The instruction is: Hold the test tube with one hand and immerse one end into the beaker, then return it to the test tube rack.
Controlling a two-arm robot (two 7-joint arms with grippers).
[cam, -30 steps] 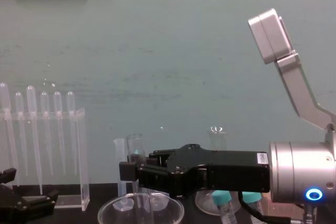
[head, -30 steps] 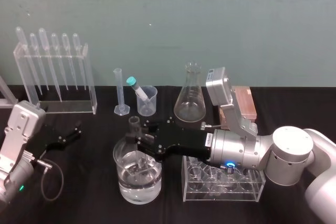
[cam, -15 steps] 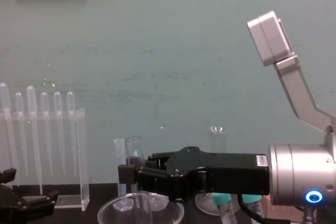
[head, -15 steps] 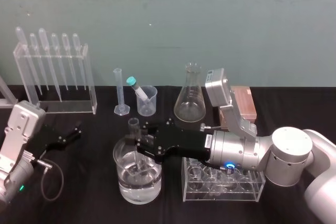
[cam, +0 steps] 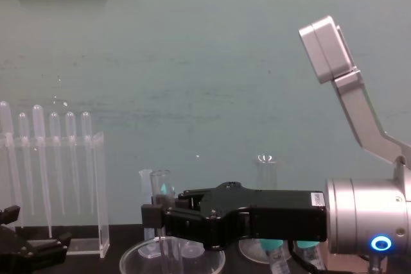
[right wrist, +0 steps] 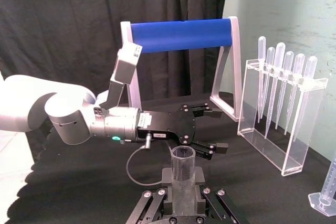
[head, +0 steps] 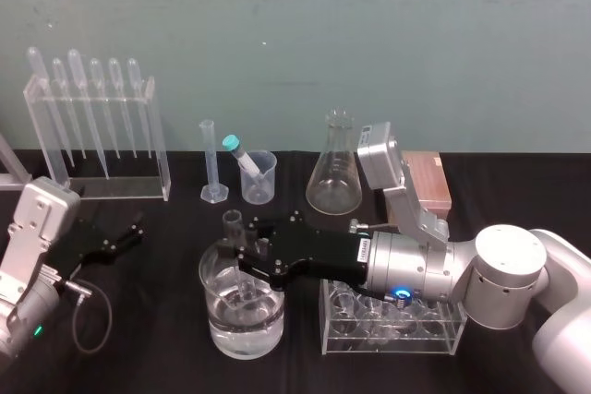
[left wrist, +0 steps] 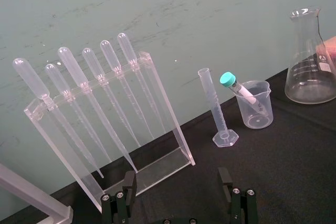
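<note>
Right gripper (head: 242, 257) is clamped on the test tube (head: 232, 224). I grip it about mid-length, and the open mouth sticks up above my fingers. The tube is close to upright, with a slight lean in the head view.

My right arm comes in level from the right and passes just over the test tube rack (head: 445, 343), a clear rack on the black tablecloth (head: 157, 339) below my wrist. The gripper sits over the large glass beaker (head: 214, 329), front and centre, which is partly filled with water. The tube's lower end is below the beaker rim and inside the glass. I can't tell whether the tip actually reaches the water.

A small plastic beaker (head: 262, 182) is at the back, well apart from the tube. It holds a teal-capped tube (head: 237, 151) leaning against its lip. A graduated cylinder (head: 210, 161) stands just to its left and the conical flask (head: 333, 173) to its right. A brown box (head: 431, 180) sits right of the flask, partly behind my arm.

Left gripper (head: 132, 232) is parked low at the left edge of the table with its fingers spread wide and nothing between them. It points toward the pipette stand (head: 159, 159) at back left, which has six bulb-topped pipettes hanging in a row.
</note>
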